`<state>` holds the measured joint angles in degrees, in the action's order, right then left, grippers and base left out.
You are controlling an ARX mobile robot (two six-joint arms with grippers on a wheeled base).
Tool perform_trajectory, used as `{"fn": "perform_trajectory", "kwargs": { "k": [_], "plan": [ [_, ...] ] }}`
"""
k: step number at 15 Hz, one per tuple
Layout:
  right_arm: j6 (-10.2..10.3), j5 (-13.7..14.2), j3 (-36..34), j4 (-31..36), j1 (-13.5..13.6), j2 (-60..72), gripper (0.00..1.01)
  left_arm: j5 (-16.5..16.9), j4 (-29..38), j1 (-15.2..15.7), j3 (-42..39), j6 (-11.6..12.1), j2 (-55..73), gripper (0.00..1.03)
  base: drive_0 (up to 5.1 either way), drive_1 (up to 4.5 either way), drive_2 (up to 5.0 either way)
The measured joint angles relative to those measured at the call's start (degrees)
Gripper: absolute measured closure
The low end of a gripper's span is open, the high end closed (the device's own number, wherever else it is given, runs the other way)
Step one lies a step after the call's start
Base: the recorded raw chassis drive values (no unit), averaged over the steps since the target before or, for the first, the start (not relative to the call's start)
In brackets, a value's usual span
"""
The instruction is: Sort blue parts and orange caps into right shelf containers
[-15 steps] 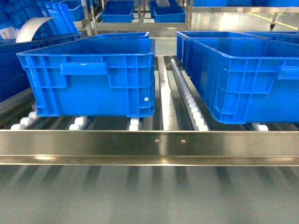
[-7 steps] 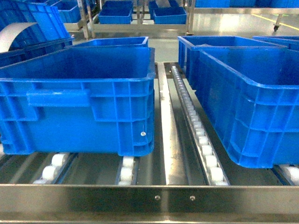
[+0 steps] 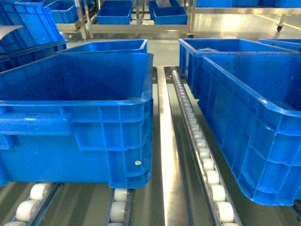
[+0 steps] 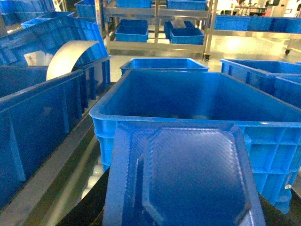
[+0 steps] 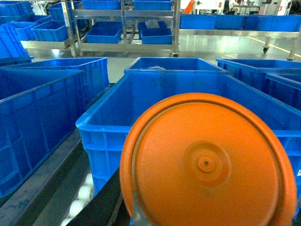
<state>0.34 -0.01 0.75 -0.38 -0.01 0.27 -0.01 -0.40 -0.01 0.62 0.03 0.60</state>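
Closer now: head view has advanced toward the shelf since a second ago, the steel front rail has dropped out of the bottom of frame and both front bins fill much more of the picture.

Left to right, head view: stacked blue bins (image 3: 28,23) at far left, then the left front bin (image 3: 75,117) sitting on white rollers (image 3: 35,195). Second bin (image 3: 110,45) right behind it. Steel divider rail (image 3: 162,141) and a roller track (image 3: 202,150) run down the middle. Right front bin (image 3: 254,117) beside the track, another bin (image 3: 221,47) behind it. More shelving with bins (image 3: 141,14) in the background across the floor.

No arm or gripper in head view.

Left wrist view: a blue part (image 4: 183,174) fills the lower frame, flat textured face with an octagonal raised panel, right up against the camera, in front of the near rim of the left bin (image 4: 188,94). Bin interior looks bare where visible. Left gripper most likely gripping the part.

Right wrist view: an orange cap (image 5: 207,162), round disc with a small centre boss, covers the lower right, in front of the near wall of the right bin (image 5: 117,117). Right gripper most likely gripping the cap.
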Motion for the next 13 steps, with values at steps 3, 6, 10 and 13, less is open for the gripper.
{"fn": "perform_trajectory", "kwargs": {
  "k": [3,6,10,13],
  "plan": [
    [0.00,0.00,0.00,0.02,0.00,0.00,0.57,0.00,-0.02,0.00,0.00,0.00,0.00,0.61,-0.1,4.01,-4.1],
    [0.00,0.00,0.00,0.02,0.00,0.00,0.57,0.00,-0.02,0.00,0.00,0.00,0.00,0.61,0.0,2.67,-2.8],
    [0.00,-0.02,0.00,0.02,0.00,0.00,0.57,0.00,-0.02,0.00,0.00,0.00,0.00,0.61,0.0,0.00,0.0],
    [0.00,0.00,0.00,0.04,0.00,0.02,0.57,0.00,-0.02,0.00,0.00,0.02,0.00,0.61,0.0,0.00,0.0]
  ]
}}
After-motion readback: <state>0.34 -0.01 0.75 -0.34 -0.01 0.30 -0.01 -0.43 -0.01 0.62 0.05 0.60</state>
